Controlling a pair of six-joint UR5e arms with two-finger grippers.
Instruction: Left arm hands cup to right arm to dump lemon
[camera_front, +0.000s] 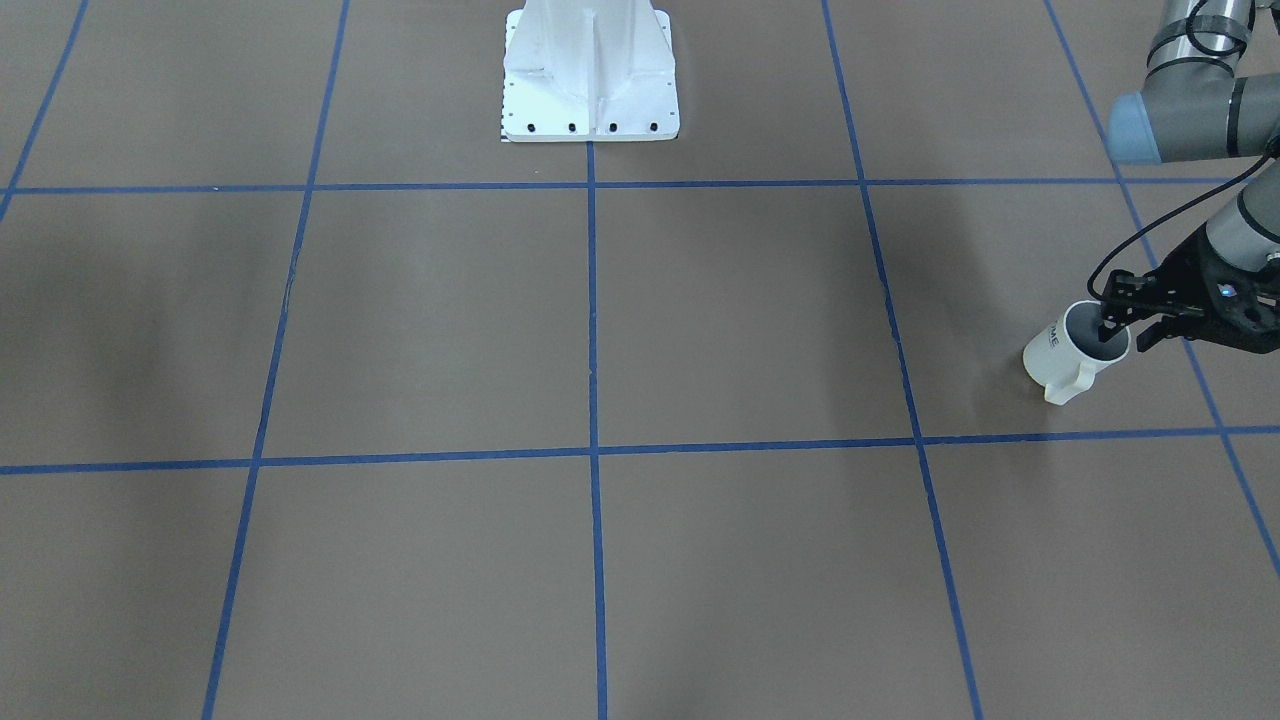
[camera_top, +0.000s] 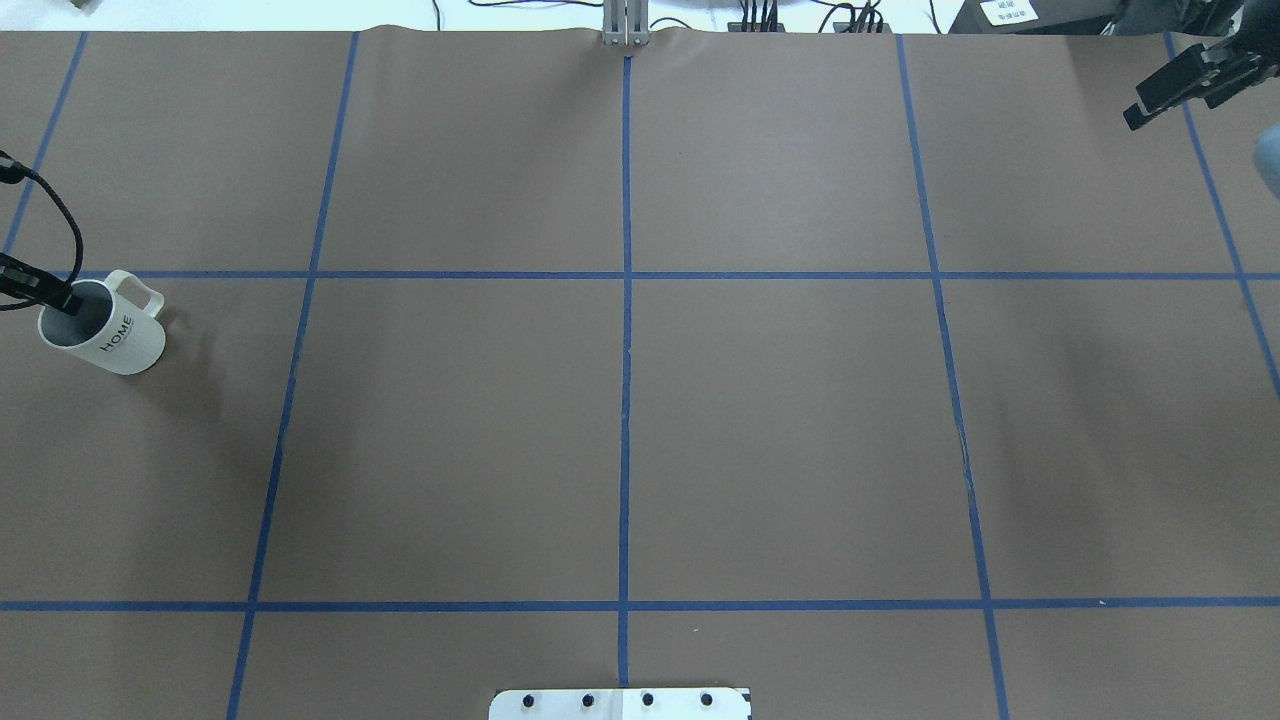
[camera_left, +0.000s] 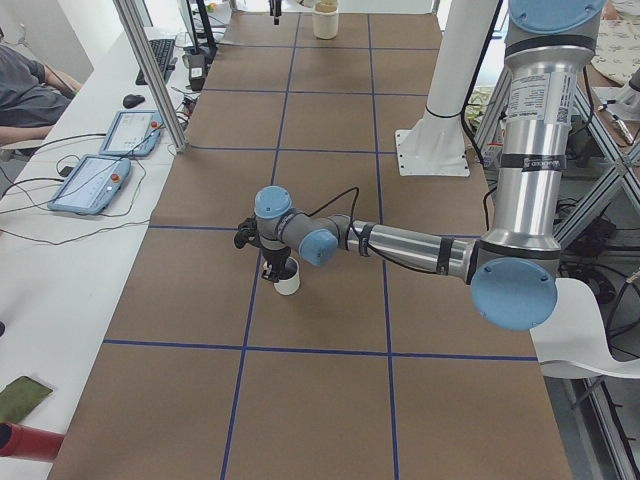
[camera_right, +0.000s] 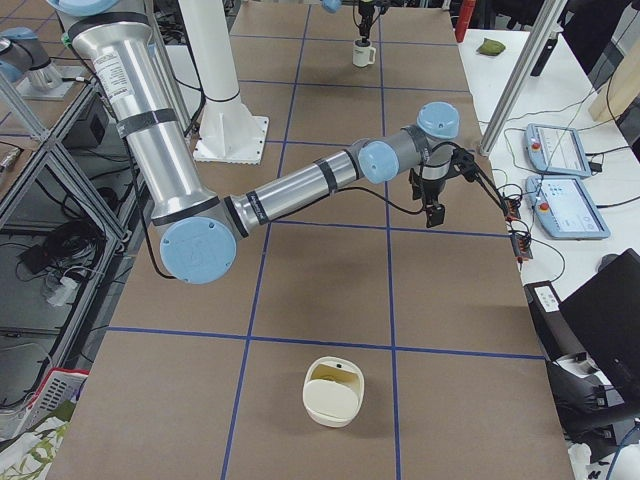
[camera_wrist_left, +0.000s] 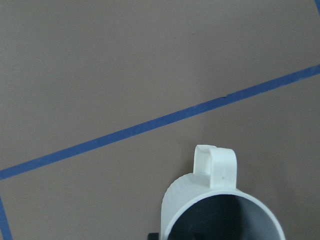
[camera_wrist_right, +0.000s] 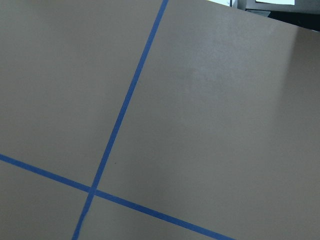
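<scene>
While the cup (camera_front: 1060, 352) stood upright at the counter's (camera_top: 780, 420) left end, just beside a blue tape line (camera_top: 220, 274), your left arm (camera_left: 400, 243) lay stretched out low toward it. The left hand (camera_front: 1128, 330) met the rim from above. Its fingers (camera_front: 1108, 318) straddled the wall on the side a quarter turn round from the handle, one down inside, one outside. Whether they pressed the wall or stood slack, I could not tell. A rim hold, by my reading, left the body and handle free for the other arm to take. No lemon seen; the wrist view showed only part of the grey interior.

Your right arm (camera_right: 300, 185) was well apart at the counter's right end, right hand (camera_top: 1190, 85) spread and holding nothing, over bare paper. Handover not yet begun, I judged.

Counter: brown paper, blue tape grid, white pedestal base (camera_front: 590, 80) at mid-edge. A cream container (camera_right: 332, 400) sat at the right end, possibly your dump target. The side bench carried two teach pendants (camera_left: 90, 182) and cables, with a seated person (camera_left: 25, 95) beside it.
</scene>
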